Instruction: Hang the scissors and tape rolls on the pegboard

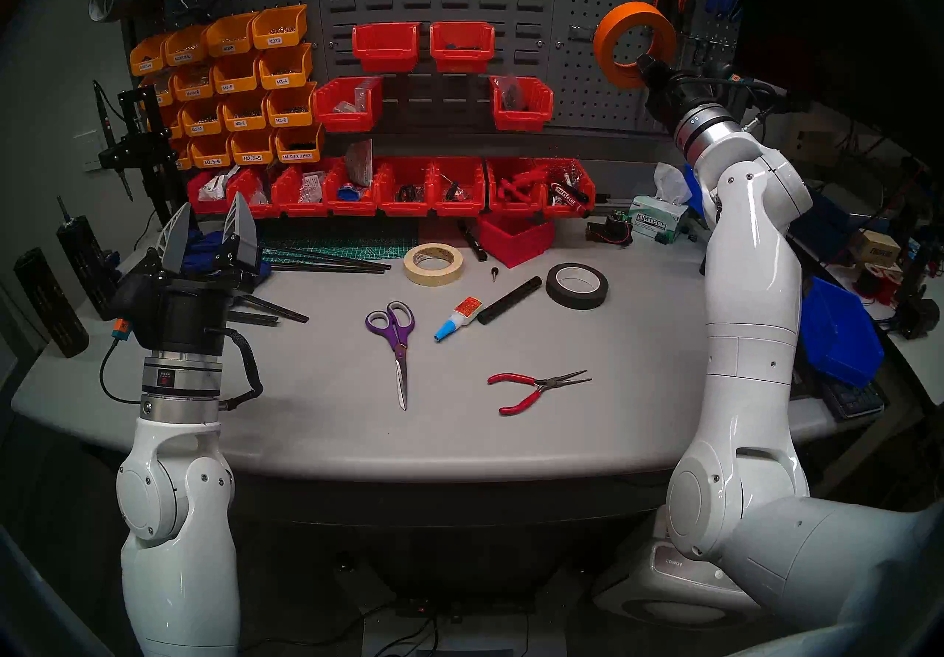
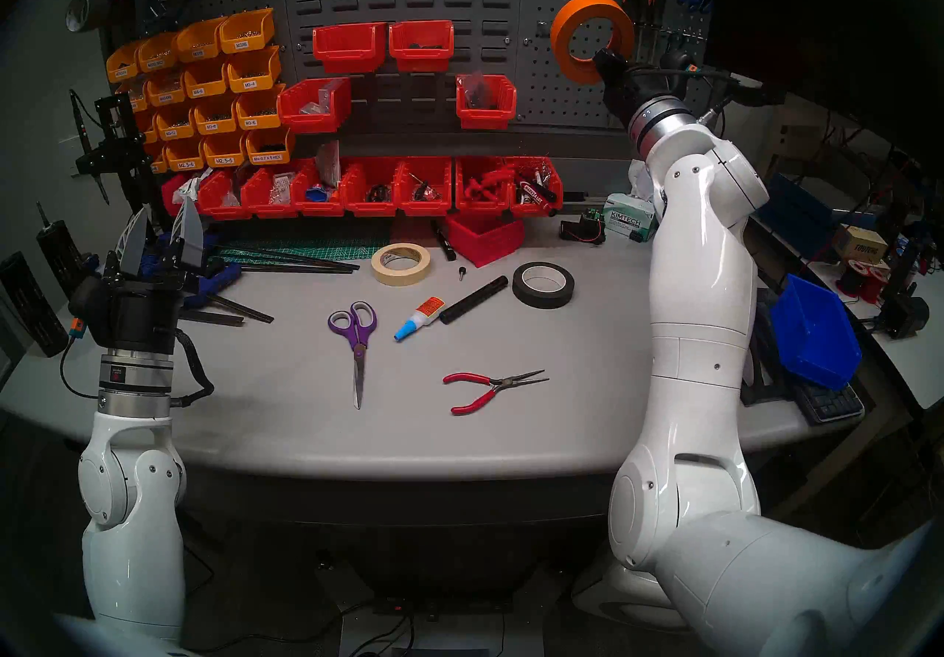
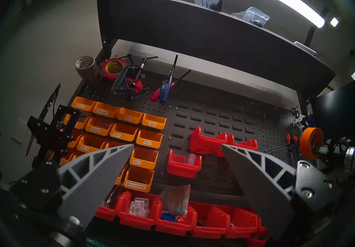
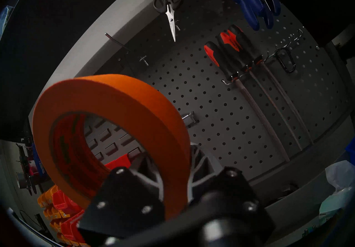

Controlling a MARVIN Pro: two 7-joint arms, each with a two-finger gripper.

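My right gripper [image 1: 644, 64] is shut on the lower rim of the orange tape roll [image 1: 608, 35], holding it upright, raised in front of the pegboard [image 1: 587, 94]. In the right wrist view the orange tape roll [image 4: 123, 94] fills the left side, and a bare metal hook [image 4: 189, 116] shows just past its rim. The cream tape roll [image 1: 434, 265] lies flat at the table's middle back. The purple-handled scissors [image 1: 398, 334] lie closed in front of it, blades toward me. My left gripper [image 1: 212, 211] stands open and empty over the table's left edge, fingers pointing up.
On the table lie a black tape roll [image 1: 577, 285], a glue bottle [image 1: 457, 318], a black cylinder [image 1: 511, 301] and red pliers [image 1: 536, 387]. Red bins [image 1: 408, 186] line the back. Black-handled scissors [image 4: 169, 4] and orange-and-black files [image 4: 230, 52] hang on the pegboard.
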